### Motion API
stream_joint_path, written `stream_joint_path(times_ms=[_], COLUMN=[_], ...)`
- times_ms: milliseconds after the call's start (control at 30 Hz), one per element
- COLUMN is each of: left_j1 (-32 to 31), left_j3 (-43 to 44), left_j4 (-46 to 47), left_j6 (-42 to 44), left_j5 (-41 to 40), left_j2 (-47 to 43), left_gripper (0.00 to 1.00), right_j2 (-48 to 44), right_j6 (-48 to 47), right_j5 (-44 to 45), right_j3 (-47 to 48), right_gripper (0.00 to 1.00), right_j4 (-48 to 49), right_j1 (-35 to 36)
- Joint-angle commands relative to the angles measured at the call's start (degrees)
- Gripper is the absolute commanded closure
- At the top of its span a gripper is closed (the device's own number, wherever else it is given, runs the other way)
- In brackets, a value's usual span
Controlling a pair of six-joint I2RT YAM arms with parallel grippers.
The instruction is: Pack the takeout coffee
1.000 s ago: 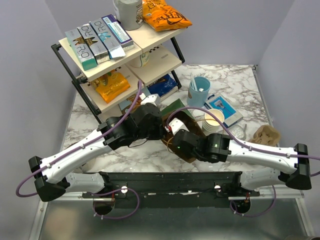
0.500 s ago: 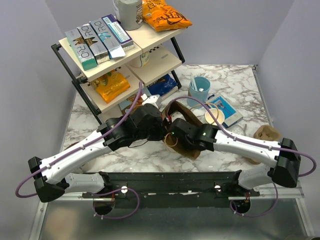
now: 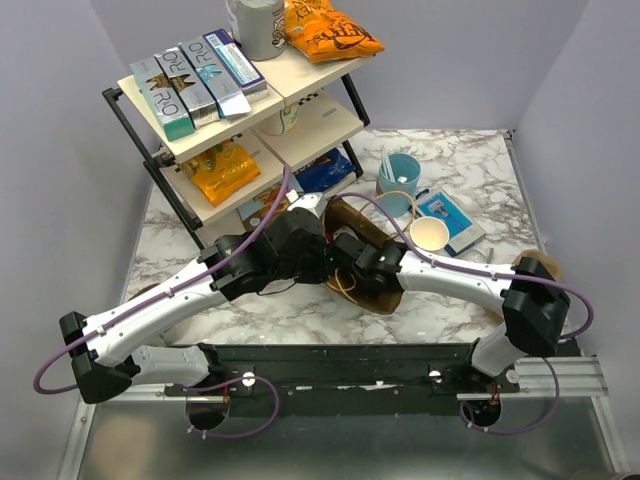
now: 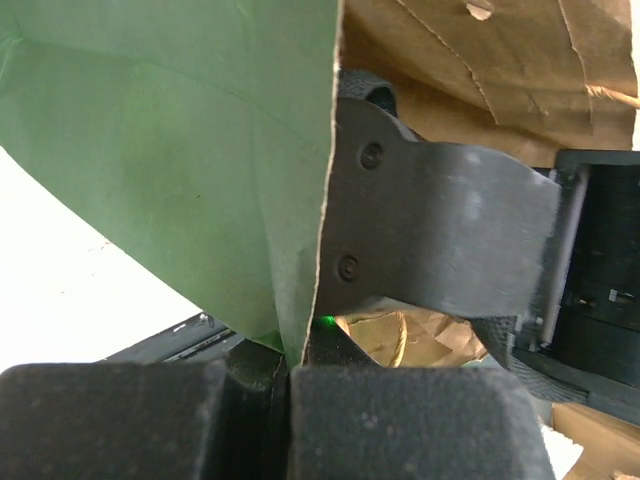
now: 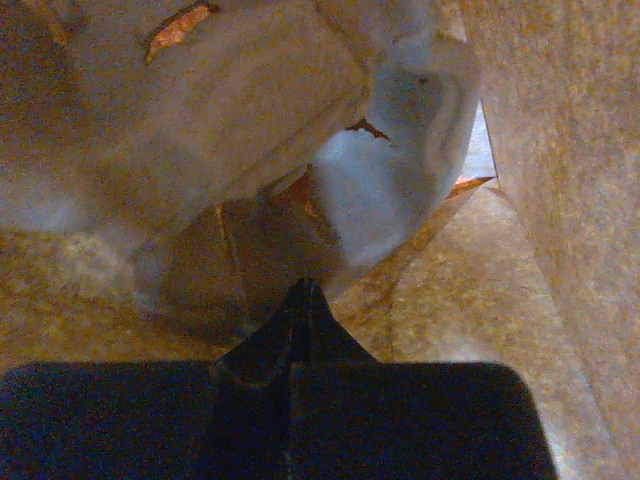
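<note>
- Left claw is clamped on the rim of the paper bag, mid-bench towards the near edge.
- Right claw, inside the bag, is closed on nothing.
- Takeout coffee: perhaps the pale blur just ahead of it; cannot tell.

The left arm and the right arm both have long white shells, with rounded black joints and black wrist housings; a thin purple cable runs along each of them. The left fingers are matte black blocks with a fine grainy surface; the right fingers look dark and smooth. A black moulded part carries two round screws; a small green light glows just under it.
</note>
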Motion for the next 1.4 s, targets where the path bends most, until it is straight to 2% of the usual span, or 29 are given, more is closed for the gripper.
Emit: stream_joint_path(times_ms=[0, 167, 200, 267, 367, 467, 667, 767, 900, 1067, 1267, 1367], left_j1=[0.1, 0.4, 0.8, 1.6, 3.2, 4.1, 4.3, 4.3, 4.8, 5.5, 6.3, 7.7], left_j3=[2.1, 4.2, 5.2, 5.7, 4.8, 3.9, 2.1, 1.1, -0.5, -1.0, -2.5, -4.5], left_j4=[6.2, -1.9, -3.5, -5.4, -3.4, 0.1, 5.5, 5.9, 7.3, 7.2, 10.0, 14.5], left_j6=[0.8, -2.1, -3.1, -3.6, -2.9, -0.8, 3.0, 3.3, 3.2, 2.7, 2.9, 3.3], left_j5=[-2.2, -12.0, -15.4, -17.0, -14.9, -10.2, 1.3, 3.9, 5.1, 3.6, 4.5, 7.3], left_j2=[-1.6, -1.6, -1.4, -1.0, -1.6, -3.1, -2.9, -1.7, -1.4, -2.1, -4.2, -5.7], left_gripper=[1.0, 1.0, 1.0, 1.0, 1.0, 1.0, 1.0, 1.0, 1.0, 1.0, 1.0, 1.0], right_j2=[2.5, 2.3, 1.6, -1.1, -3.7, -5.0, 4.3, 7.4, 9.5, 11.6, 5.0, 2.3], right_j6=[-4.9, -7.6, -9.6, -12.6, -19.4, -21.2, -18.2, -20.1, -23.3, -23.6, -21.9, -20.6], right_j5=[-3.0, -6.2, -7.7, -14.3, -23.6, -23.9, -25.5, -27.8, -30.6, -27.3, -26.6, -28.8], right_j3=[-0.9, -1.1, -1.1, -1.4, -1.5, 0.4, 9.6, 11.5, 10.9, 9.9, 8.3, 6.2], right_gripper=[0.99, 0.99, 0.99, 0.99, 0.99, 0.99, 0.99, 0.99, 0.99, 0.99, 0.99, 0.99], right_j4=[-0.6, -3.0, -4.0, -4.6, -7.0, -9.6, -12.1, -12.8, -12.6, -15.5, -20.2, -22.4], right_j1=[-0.1, -0.1, -0.1, -0.1, -0.1, -0.1, -0.8, -0.8, -0.8, -0.8, -0.8, -0.8])
